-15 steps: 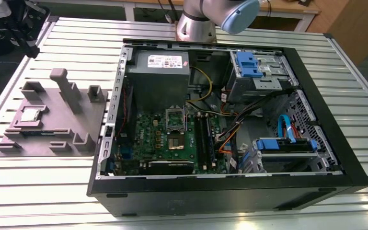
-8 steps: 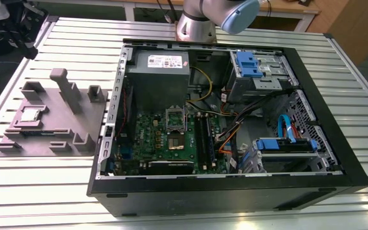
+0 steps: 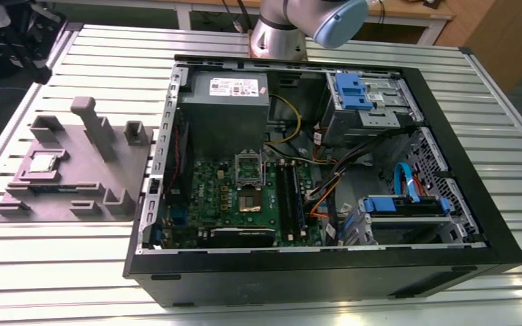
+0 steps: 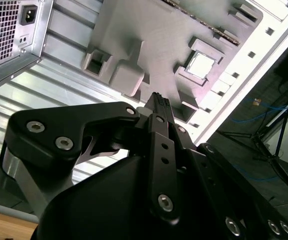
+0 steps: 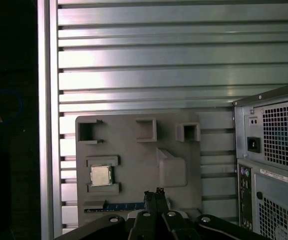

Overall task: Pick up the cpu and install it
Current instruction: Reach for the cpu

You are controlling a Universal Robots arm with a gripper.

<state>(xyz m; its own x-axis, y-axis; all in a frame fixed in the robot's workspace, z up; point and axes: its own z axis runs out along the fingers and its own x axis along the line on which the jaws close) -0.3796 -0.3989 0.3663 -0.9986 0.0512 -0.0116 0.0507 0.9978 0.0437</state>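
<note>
Jaws pinched together, nothing between them. Gripper hangs over the slatted table, beside the open computer case. White label on the power supply, print illegible. Cpu sits in a walled pocket of the grey holder plate, with the plate's surface all round it.

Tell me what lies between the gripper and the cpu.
In the first wrist view, only bare grey fixture plate separates the gripper from the cpu in its nest.
</note>
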